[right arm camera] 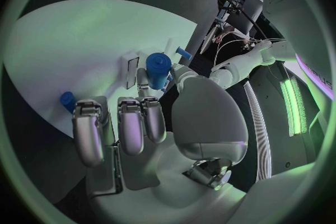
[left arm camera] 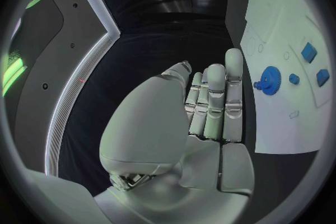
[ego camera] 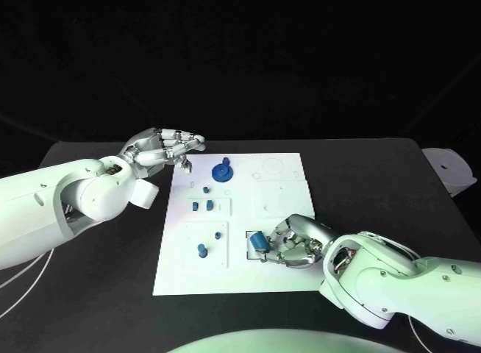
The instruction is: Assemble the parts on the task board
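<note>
The white task board [ego camera: 235, 276] lies in the middle of the black table. My right hand [ego camera: 291, 246] is over its near right part and pinches a blue cylinder [ego camera: 259, 241] between thumb and finger, right at a dark rectangular slot. In the right wrist view the blue cylinder [right arm camera: 158, 70] stands upright in that hand [right arm camera: 154, 123] beside a narrow slot [right arm camera: 131, 70]. My left hand [ego camera: 164, 151] hovers at the board's far left corner and holds nothing; its fingers [left arm camera: 213, 101] are slightly bent. A blue gear [ego camera: 223, 173] sits on the board close to it.
Small blue parts stand on the board's left half: two side by side [ego camera: 204, 205], one nearer the gear [ego camera: 207, 190], and two more [ego camera: 202, 251] towards the near edge. A white object [ego camera: 453, 169] sits at the table's right edge.
</note>
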